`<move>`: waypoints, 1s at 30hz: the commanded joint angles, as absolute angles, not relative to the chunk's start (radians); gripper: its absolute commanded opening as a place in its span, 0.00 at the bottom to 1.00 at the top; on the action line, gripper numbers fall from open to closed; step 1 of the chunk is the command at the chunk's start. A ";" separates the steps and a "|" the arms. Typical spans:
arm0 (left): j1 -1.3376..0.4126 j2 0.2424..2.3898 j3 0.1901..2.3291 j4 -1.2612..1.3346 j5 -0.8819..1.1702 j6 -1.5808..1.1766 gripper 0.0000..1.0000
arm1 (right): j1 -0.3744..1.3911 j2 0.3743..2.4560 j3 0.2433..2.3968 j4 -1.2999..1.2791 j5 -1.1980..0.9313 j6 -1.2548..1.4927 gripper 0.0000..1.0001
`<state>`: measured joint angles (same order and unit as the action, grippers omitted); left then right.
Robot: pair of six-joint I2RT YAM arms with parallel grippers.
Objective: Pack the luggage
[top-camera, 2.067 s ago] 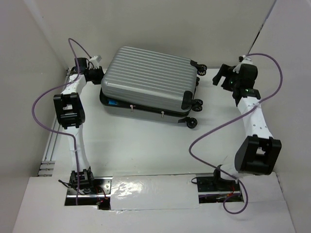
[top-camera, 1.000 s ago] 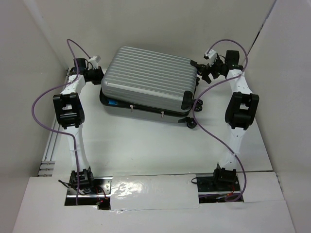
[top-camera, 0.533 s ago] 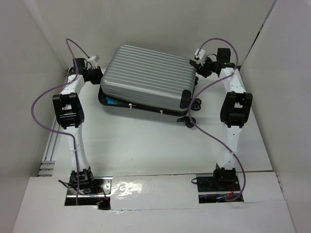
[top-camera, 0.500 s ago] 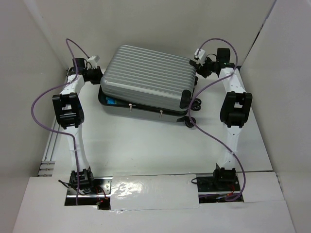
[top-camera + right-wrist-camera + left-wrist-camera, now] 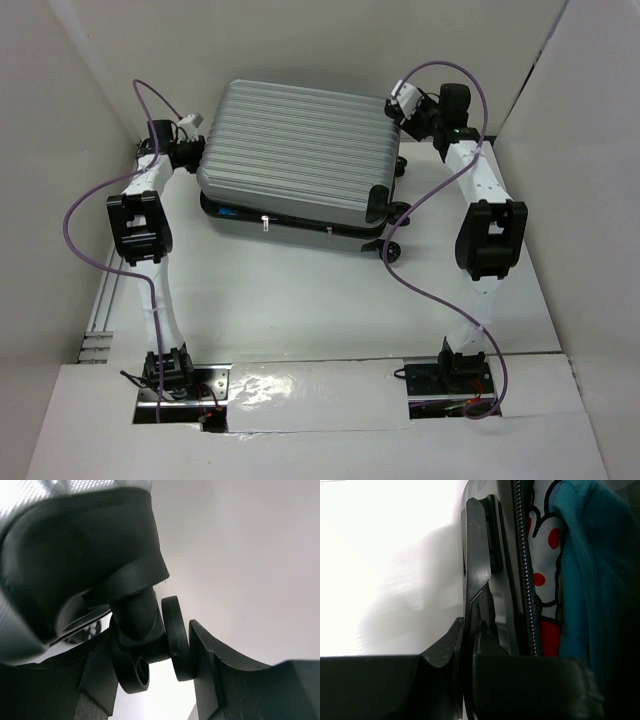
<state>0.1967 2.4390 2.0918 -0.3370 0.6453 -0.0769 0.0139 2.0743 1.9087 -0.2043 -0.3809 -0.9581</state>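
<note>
Two arms, same build. The left arm (image 5: pixel 135 215) and right arm (image 5: pixel 487 235) have white link tubes and chunky black joint housings. A loose purple cable (image 5: pixel 80 215) runs along each. The black bases (image 5: pixel 165 370) have thin red wires at the foot. There's a small white block (image 5: pixel 403 100) by each wrist. The left tool (image 5: pixel 468 640) has matte black moulded fingers. The right tool (image 5: pixel 150 655) looks the same, with thick angular fingers.

Silver-grey ribbed luggage (image 5: pixel 295 150), black wheels (image 5: pixel 175 637); teal garment (image 5: pixel 590 580); white cloth (image 5: pixel 542 555), red spots, black outlines.

Ribbed silver luggage (image 5: pixel 295 150) lies flat, lid ajar.
</note>
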 commanded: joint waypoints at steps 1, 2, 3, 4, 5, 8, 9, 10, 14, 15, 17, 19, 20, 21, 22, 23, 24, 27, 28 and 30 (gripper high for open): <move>0.221 2.488 2.053 -0.230 0.696 -0.001 0.00 | 0.051 1.993 2.015 -0.015 -0.388 -0.785 0.00; 0.221 2.479 2.052 -0.219 0.709 -0.002 0.00 | 0.064 2.006 2.052 -0.035 -0.379 -0.785 0.00; 0.221 2.479 2.052 -0.219 0.709 -0.002 0.00 | 0.064 2.029 2.062 -0.044 -0.358 -0.785 0.00; 0.221 2.479 2.042 -0.210 0.709 -0.011 0.00 | 0.074 2.039 2.062 -0.044 -0.315 -0.775 0.00; 0.221 2.479 2.042 -0.210 0.719 -0.011 0.00 | 0.074 2.049 2.072 -0.044 -0.314 -0.764 0.00; 0.221 2.470 2.033 -0.210 0.719 -0.011 0.00 | 0.074 2.092 2.105 -0.089 -0.276 -0.721 0.00; 0.221 2.470 2.033 -0.210 0.719 -0.011 0.00 | 0.065 2.092 2.105 -0.089 -0.265 -0.706 0.00; 0.221 2.470 2.033 -0.210 0.710 -0.011 0.00 | 0.064 2.103 2.105 -0.089 -0.255 -0.689 0.00; 0.221 2.470 2.033 -0.210 0.692 -0.011 0.00 | 0.034 2.103 2.071 -0.078 -0.272 -0.655 0.00; 0.221 2.470 2.033 -0.210 0.692 -0.011 0.00 | 0.034 2.103 2.071 -0.095 -0.272 -0.655 0.00; 0.221 2.470 2.033 -0.210 0.692 -0.021 0.00 | 0.034 2.134 2.100 -0.147 -0.262 -0.655 0.00; 0.221 2.470 2.033 -0.210 0.683 -0.043 0.00 | 0.034 2.143 2.100 -0.156 -0.249 -0.655 0.00; 0.221 2.470 2.033 -0.210 0.683 -0.043 0.00 | 0.043 2.143 2.089 -0.147 -0.249 -0.655 0.00; 0.221 2.470 2.033 -0.201 0.683 -0.055 0.00 | 0.043 2.143 2.089 -0.147 -0.249 -0.655 0.00; 0.221 2.470 2.033 -0.201 0.683 -0.055 0.00 | 0.043 2.143 2.080 -0.147 -0.249 -0.655 0.00; 0.221 2.470 2.033 -0.190 0.683 -0.064 0.00 | 0.043 2.163 2.095 -0.170 -0.249 -0.655 0.00; 0.221 2.470 2.023 -0.190 0.670 -0.077 0.00 | 0.052 2.172 2.111 -0.185 -0.209 -0.644 0.00; 0.221 2.470 2.023 -0.190 0.670 -0.077 0.00 | 0.052 2.186 2.143 -0.232 -0.200 -0.653 0.28; 0.221 2.470 2.023 -0.190 0.670 -0.086 0.00 | 0.052 2.186 2.132 -0.232 -0.199 -0.669 0.40; 0.221 2.451 1.999 -0.178 0.670 -0.086 0.00 | 0.074 2.177 2.132 -0.223 -0.169 -0.678 0.67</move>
<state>0.2073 2.4363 2.0525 -0.2672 0.6785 -0.1364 0.0292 2.2024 2.0518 -0.3389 -0.2729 -0.7902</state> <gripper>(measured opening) 0.137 0.654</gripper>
